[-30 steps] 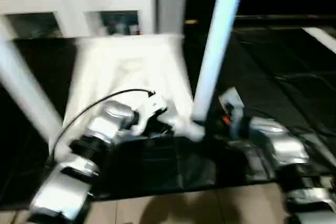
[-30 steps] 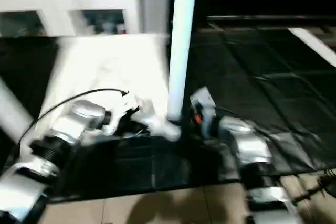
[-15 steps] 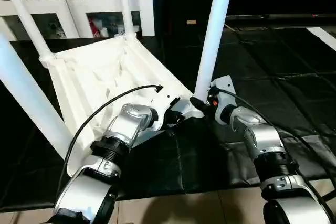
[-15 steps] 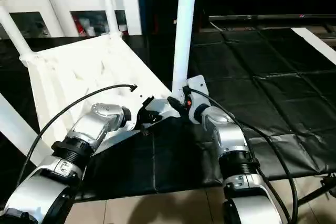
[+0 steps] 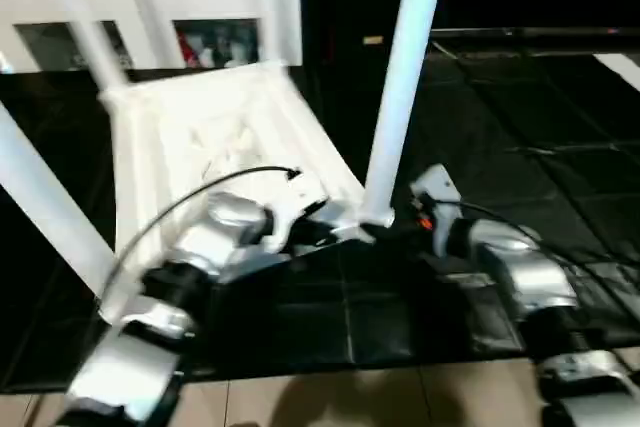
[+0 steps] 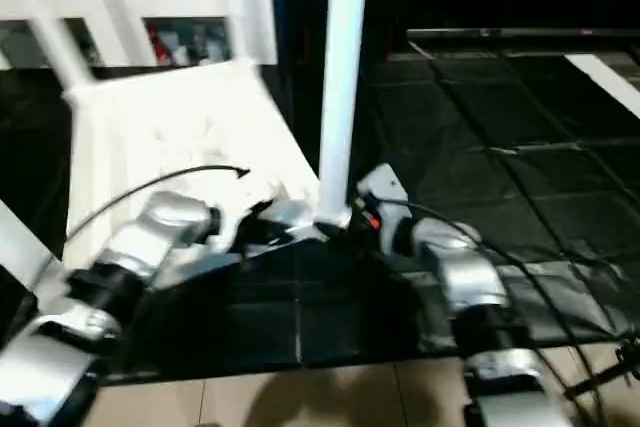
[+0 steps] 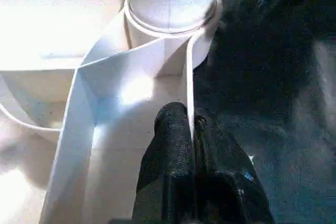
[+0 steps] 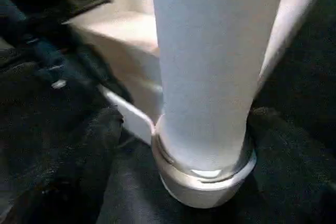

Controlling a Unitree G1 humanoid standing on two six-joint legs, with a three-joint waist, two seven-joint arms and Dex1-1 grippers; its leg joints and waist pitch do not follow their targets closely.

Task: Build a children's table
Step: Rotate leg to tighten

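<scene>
The children's table lies upside down on the black mat, its ribbed top (image 5: 200, 127) facing up and its legs standing in the corner sockets. The near right leg (image 5: 400, 87) rises from its socket (image 5: 375, 217). My left gripper (image 5: 320, 232) is shut on the thin rim (image 7: 190, 77) of the top, just beside that socket; the pinch (image 7: 190, 116) is plain in the left wrist view. My right gripper (image 5: 395, 230) sits close against the base of the same leg (image 8: 210, 66), on its other side. Another leg (image 5: 45, 197) slants up at the left.
A white glass-door cabinet (image 5: 150, 7) stands behind the table. The black mat (image 5: 520, 127) stretches to the right, with a white strip (image 5: 620, 67) at its far edge. Tiled floor (image 5: 350, 397) begins at the mat's near edge. Cables run along both forearms.
The whole picture has shifted and blurred, so the camera moved. My left gripper keeps its hold on the rim, and my right gripper stays by the leg's base.
</scene>
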